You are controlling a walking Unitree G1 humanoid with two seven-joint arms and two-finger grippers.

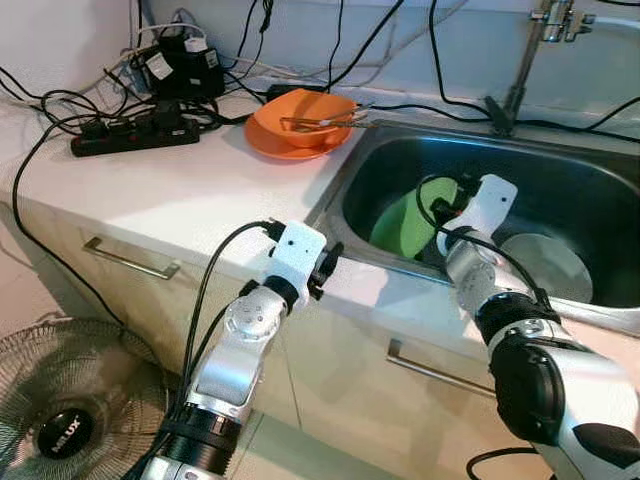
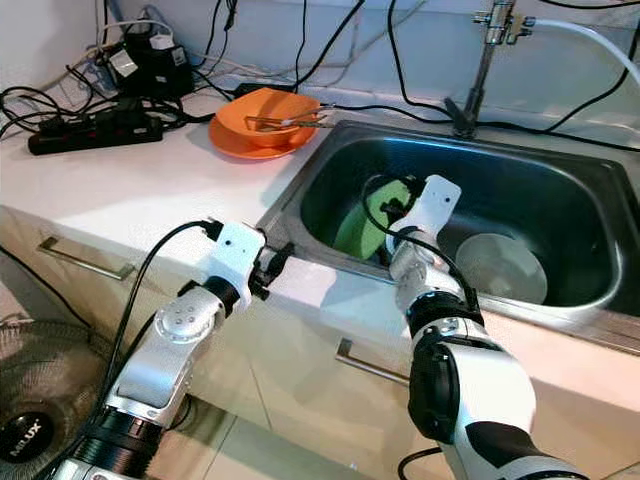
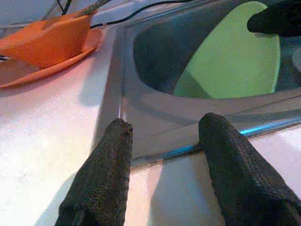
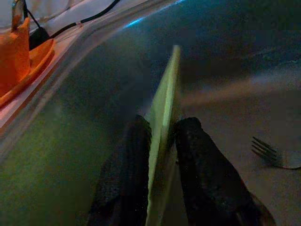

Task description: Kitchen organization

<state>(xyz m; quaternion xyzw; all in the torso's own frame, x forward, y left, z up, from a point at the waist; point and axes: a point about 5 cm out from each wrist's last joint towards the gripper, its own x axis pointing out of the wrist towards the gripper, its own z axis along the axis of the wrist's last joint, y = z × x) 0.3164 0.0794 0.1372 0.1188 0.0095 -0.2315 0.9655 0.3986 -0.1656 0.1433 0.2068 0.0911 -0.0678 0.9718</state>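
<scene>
A light green plate stands on edge in the steel sink, leaning toward its left wall. My right gripper reaches down into the sink and is shut on the green plate's rim, one finger on each face. My left gripper is open and hovers low over the white counter at the sink's front left corner, holding nothing. An orange bowl with metal utensils in it sits on an orange plate on the counter behind the sink's left edge.
A round metal dish and a fork lie on the sink bottom. The faucet rises at the back. A power strip and tangled cables crowd the far left counter. A floor fan stands below the drawers.
</scene>
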